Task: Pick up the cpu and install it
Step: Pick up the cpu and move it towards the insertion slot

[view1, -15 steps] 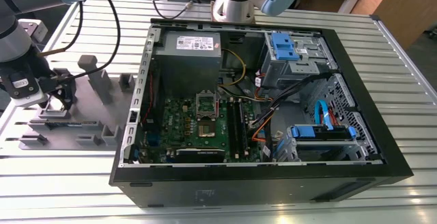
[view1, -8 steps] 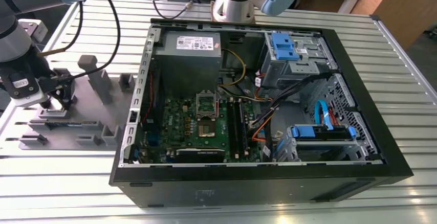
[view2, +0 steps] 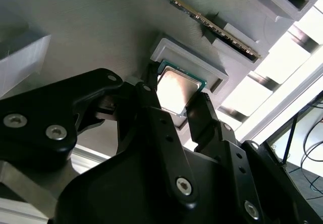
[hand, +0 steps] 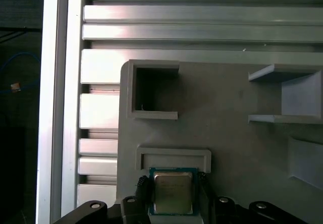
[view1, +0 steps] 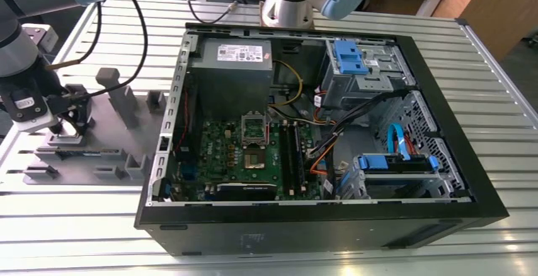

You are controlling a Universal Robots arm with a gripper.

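The cpu (view2: 177,88) is a small square chip with a pale silver top and a green edge. It sits between the two black fingers of my gripper (view2: 175,92), which are closing on its opposite sides. In the first wrist view the cpu (hand: 173,193) is in its shallow grey holder recess (hand: 174,158), with the gripper (hand: 173,186) around it. In the exterior view the gripper (view1: 72,128) hangs low over the grey holder tray (view1: 109,159), at that view's left, outside the PC case (view1: 470,181). The motherboard socket (view1: 254,158) lies open inside the case, its dark frame (view1: 254,126) flipped up.
Grey stepped holder blocks (view1: 126,106) stand on the tray around the gripper. A memory stick (view2: 212,24) rests in a slot nearby. The case holds a power supply (view1: 231,68), blue drive cages (view1: 353,58) and loose cables (view1: 336,131). A slatted metal table (view1: 504,99) lies under everything.
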